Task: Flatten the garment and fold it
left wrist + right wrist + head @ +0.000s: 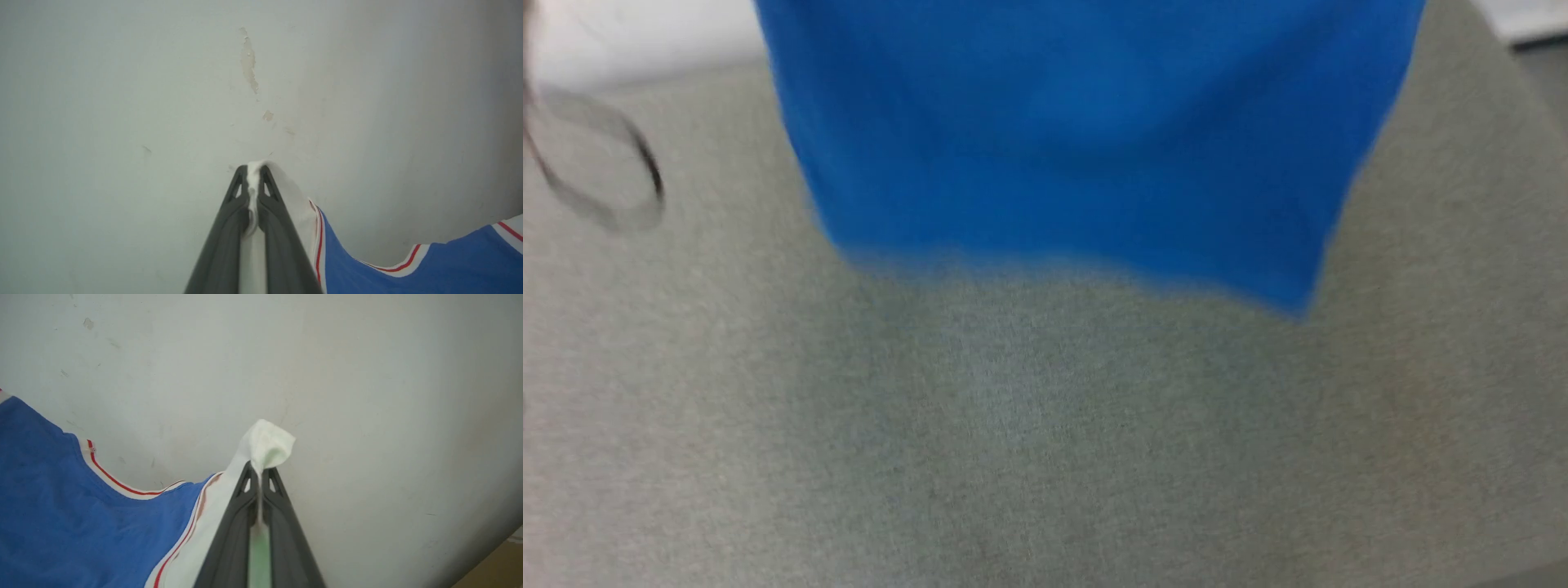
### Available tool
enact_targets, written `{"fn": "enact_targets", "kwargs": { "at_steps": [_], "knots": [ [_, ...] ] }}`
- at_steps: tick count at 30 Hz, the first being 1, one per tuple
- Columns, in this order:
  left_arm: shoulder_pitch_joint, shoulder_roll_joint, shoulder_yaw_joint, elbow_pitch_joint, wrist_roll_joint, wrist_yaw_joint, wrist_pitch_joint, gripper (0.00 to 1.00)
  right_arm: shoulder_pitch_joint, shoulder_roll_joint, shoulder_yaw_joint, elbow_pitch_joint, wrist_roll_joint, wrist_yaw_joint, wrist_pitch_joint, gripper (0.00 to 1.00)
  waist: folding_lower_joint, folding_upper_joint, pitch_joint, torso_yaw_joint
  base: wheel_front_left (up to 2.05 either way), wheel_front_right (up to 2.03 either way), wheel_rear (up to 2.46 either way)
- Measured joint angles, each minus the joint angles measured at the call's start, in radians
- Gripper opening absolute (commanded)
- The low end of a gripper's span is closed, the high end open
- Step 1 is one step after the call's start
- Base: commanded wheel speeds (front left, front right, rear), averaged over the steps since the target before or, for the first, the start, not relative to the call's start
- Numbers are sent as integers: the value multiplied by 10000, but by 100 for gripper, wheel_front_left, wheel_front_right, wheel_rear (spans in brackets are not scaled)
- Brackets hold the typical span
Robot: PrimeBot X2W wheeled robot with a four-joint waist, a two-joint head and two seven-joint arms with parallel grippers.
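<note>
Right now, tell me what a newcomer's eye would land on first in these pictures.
The bright blue garment dominates the top middle of the head view, with its blurred lower edge over the grey table. In the wrist views, the left gripper and the right gripper are each shut on a white tip of it, in front of a pale, scuffed wall.

The left gripper point(253, 168) has two long, matte dark grey fingers point(220, 241), broad at the base and narrowing to slim tips. A small triangular cut-out point(238, 190) pierces each finger near its tip. The right gripper point(258, 465) is built the same: dark grey and tapering, with matching triangular openings point(246, 485) near its tips.
</note>
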Motion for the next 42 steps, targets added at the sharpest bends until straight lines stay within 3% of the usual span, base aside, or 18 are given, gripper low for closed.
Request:
{"fn": "enact_targets", "kwargs": {
  "at_steps": [7,14,23,29,34,38,42],
  "knots": [
    [-2686,-938,207,1586,719,-209,-2380,0,-2887,-343,752,1707,-1060,2,-2326,0,1,0,1368,141,0,0,0],
    [-3926,-1083,355,2863,853,-1114,-4205,0,-4356,-1141,1996,2884,-1283,2,-4226,0,-1,0,2560,391,0,0,0],
    [-2855,-1097,573,3601,198,-2516,-5791,0,-3867,-1699,3509,3728,-190,2,-5858,0,1,0,3844,771,0,0,0],
    [-880,-807,616,2485,-464,-3271,-5871,0,-2103,-2307,4381,2291,1653,8,-6303,0,-2,0,3786,1000,0,0,0],
    [1347,-311,581,311,-947,-3149,-5340,0,181,-3225,4209,176,2909,8,-5883,0,-4,0,3268,1038,0,0,0],
    [3618,56,744,-1685,-1306,-2437,-5131,0,2435,-3590,3521,-1536,3413,8,-5361,0,-5,0,2781,1012,0,0,0],
    [6056,458,589,-3129,-1327,-1766,-5030,0,4852,-3457,2688,-2754,3513,10,-4849,0,-6,0,2256,1008,0,0,0]
  ]
}}
